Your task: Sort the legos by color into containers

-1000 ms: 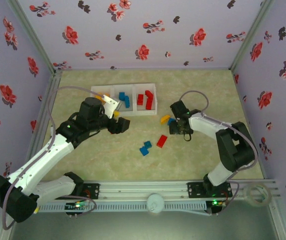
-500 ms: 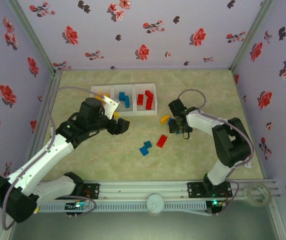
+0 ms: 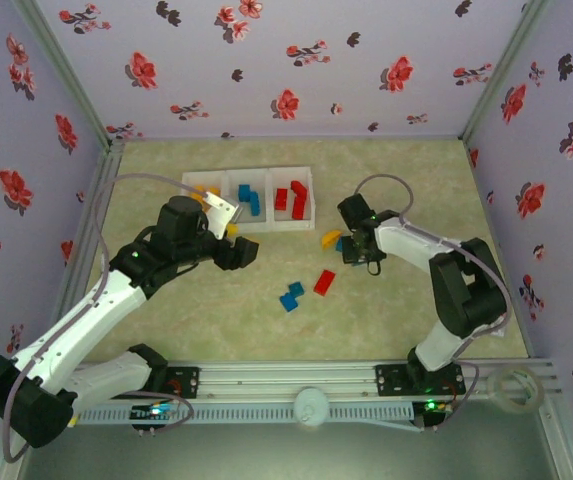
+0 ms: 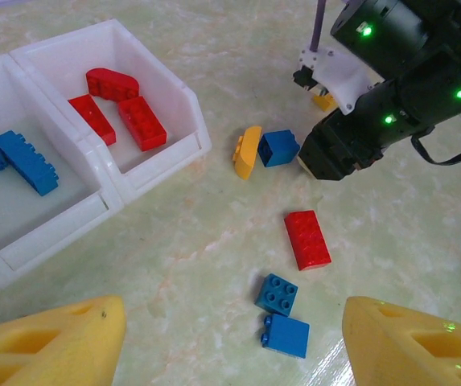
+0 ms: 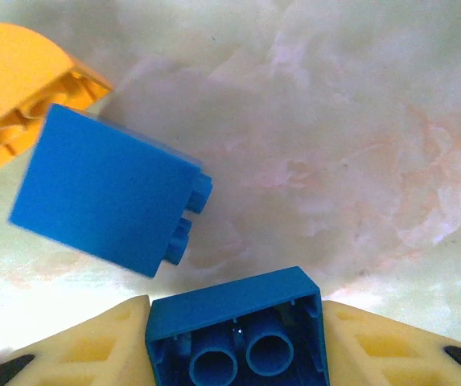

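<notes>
Blue lego point(image 5: 236, 338) is now pinched between the closed-in right fingers point(image 5: 93, 354).

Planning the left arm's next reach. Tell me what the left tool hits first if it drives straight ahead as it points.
Likely the right gripper or the bricks beside it, ahead of the left tool's open fingers. Depth is unclear.

Robotics laboratory test cell. A left arm point(image 3: 86, 320) and a right arm point(image 3: 461, 285) are bolted to an aluminium rail point(image 3: 266, 377) at the near edge of a marbled green surface point(image 3: 216, 320). Lilac flowered wall panels point(image 3: 266, 60) on metal corner posts point(image 3: 504, 70) box it in. Lego bricks point(image 3: 324, 282) and a three-compartment tray point(image 4: 183, 104) lie on the surface.
</notes>
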Available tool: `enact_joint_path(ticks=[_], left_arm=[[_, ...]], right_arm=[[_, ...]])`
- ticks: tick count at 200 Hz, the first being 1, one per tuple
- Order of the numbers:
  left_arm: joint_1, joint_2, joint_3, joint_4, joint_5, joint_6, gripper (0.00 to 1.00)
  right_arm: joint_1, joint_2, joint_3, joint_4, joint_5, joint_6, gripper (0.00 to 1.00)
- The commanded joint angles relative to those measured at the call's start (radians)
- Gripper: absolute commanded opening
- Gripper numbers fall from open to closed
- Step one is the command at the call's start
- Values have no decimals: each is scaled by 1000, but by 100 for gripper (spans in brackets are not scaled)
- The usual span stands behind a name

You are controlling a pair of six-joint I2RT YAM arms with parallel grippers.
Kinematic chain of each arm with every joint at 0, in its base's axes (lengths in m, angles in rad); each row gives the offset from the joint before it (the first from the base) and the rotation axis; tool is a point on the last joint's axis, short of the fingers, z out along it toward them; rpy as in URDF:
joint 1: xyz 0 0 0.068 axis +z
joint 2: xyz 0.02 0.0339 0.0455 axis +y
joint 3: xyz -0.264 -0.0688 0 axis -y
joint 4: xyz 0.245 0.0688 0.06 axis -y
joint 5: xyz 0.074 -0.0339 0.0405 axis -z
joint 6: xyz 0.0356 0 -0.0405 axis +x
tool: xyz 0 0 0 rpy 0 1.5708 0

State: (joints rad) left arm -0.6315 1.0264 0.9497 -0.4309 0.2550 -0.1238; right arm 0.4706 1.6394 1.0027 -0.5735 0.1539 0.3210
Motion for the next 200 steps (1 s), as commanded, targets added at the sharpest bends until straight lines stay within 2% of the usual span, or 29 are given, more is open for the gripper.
enact_joint_path(ticks=[1, 23, 67, 118, 159, 200], left_arm=[[-7, -26, -14, 1, 3, 9, 71], [-7, -26, -20, 12, -33, -4, 67], [-7, -33, -28, 16, -36, -14, 67], [-7, -47, -29, -2, -61, -25, 67], [-7, -50, -49, 5, -87, -34, 67], [-7, -52, -46, -1, -102, -33, 67]], right_arm=[[12, -73, 61, -40, -18, -9, 39], [26, -89, 119, -34, -37, -8, 39], [67, -13, 298, 50, -108, 9, 38], [133, 205, 574, 127, -179, 18, 38], [149, 371, 731, 255, -347, 63, 39], [182, 530, 926, 223, -390, 80, 40]])
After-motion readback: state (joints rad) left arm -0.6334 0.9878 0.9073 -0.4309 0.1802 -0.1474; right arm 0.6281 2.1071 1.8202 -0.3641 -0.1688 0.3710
